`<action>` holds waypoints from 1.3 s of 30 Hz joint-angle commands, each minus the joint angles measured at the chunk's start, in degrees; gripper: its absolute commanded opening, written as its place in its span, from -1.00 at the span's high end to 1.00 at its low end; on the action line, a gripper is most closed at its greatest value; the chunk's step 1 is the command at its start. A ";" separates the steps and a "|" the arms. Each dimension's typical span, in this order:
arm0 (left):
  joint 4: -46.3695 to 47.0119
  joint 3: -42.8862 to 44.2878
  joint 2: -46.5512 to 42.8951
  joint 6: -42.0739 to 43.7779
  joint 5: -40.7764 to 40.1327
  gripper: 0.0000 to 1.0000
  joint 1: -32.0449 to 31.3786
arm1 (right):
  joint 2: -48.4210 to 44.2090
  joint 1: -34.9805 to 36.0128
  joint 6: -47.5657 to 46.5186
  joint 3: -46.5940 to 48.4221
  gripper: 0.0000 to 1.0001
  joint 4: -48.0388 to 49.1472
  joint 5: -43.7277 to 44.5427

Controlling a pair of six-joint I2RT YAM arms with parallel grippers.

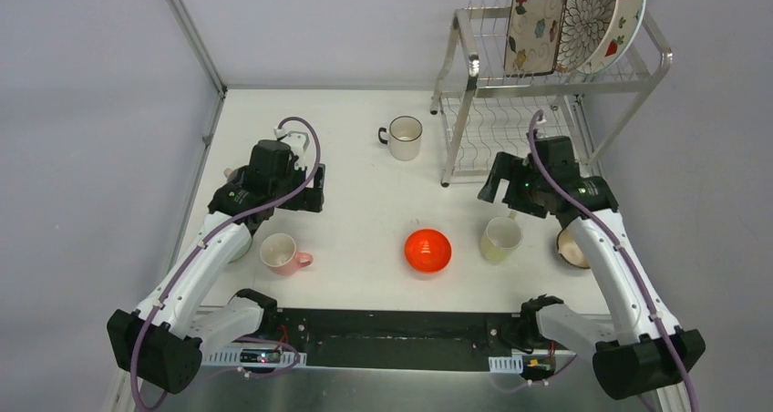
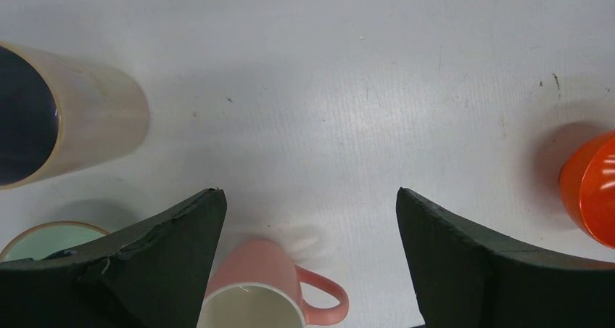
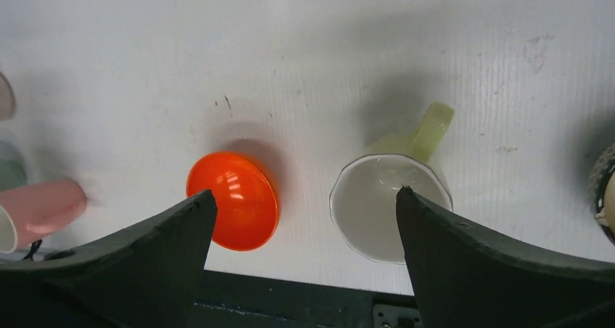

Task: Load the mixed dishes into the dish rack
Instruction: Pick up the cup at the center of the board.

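The dish rack point(image 1: 474, 66) stands at the far right. Its upper shelf holds the floral rectangular plate point(image 1: 536, 20), the brown-petal round plate point(image 1: 588, 15) and the strawberry white plate point(image 1: 627, 20), all on edge. On the table are a white cup point(image 1: 403, 137), a pink cup point(image 1: 283, 253), a red-orange bowl point(image 1: 427, 250) and a yellow cup point(image 1: 500, 239). A dark brown bowl point(image 1: 572, 248) is partly under my right arm. My left gripper point(image 2: 308, 190) is open and empty above the pink cup point(image 2: 254, 292). My right gripper point(image 3: 305, 190) is open and empty above the bowl point(image 3: 233, 210) and yellow cup point(image 3: 388, 205).
The left wrist view shows a pale green bowl point(image 2: 43, 241) and a tan cup with a dark inside point(image 2: 72, 125), both hidden under my left arm in the top view. A metal frame post point(image 1: 196, 38) and grey walls bound the table.
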 commanded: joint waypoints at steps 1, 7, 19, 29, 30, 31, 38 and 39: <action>1.87 0.16 -0.07 0.38 0.35 -0.82 -0.45 | 2.69 4.36 5.51 -2.58 -0.84 -0.72 3.04; 1.91 0.19 -0.03 0.20 -0.54 -0.81 -0.43 | 6.73 6.27 8.59 -4.91 -0.47 -2.09 6.56; 2.12 0.17 -0.17 0.35 -0.36 -0.80 -0.44 | 10.67 6.28 11.16 -8.22 -0.07 2.74 9.64; 2.45 0.19 -0.53 0.00 0.59 -0.76 -0.43 | 14.77 9.20 12.03 -8.76 0.14 5.99 9.65; 2.41 0.16 -0.58 -0.04 0.62 -0.76 -0.43 | 14.90 9.59 12.16 -8.78 0.17 6.12 9.96; 2.46 0.05 -0.66 0.02 0.62 -0.76 -0.45 | 14.99 10.10 12.19 -8.66 0.21 6.08 10.46; 2.64 0.05 -0.78 -0.31 1.30 -0.74 -0.43 | 14.64 12.97 11.86 -6.72 0.60 4.86 12.75; 2.69 -0.05 -0.76 -0.26 1.32 -0.74 -0.43 | 14.42 13.41 11.80 -6.35 0.68 4.79 12.84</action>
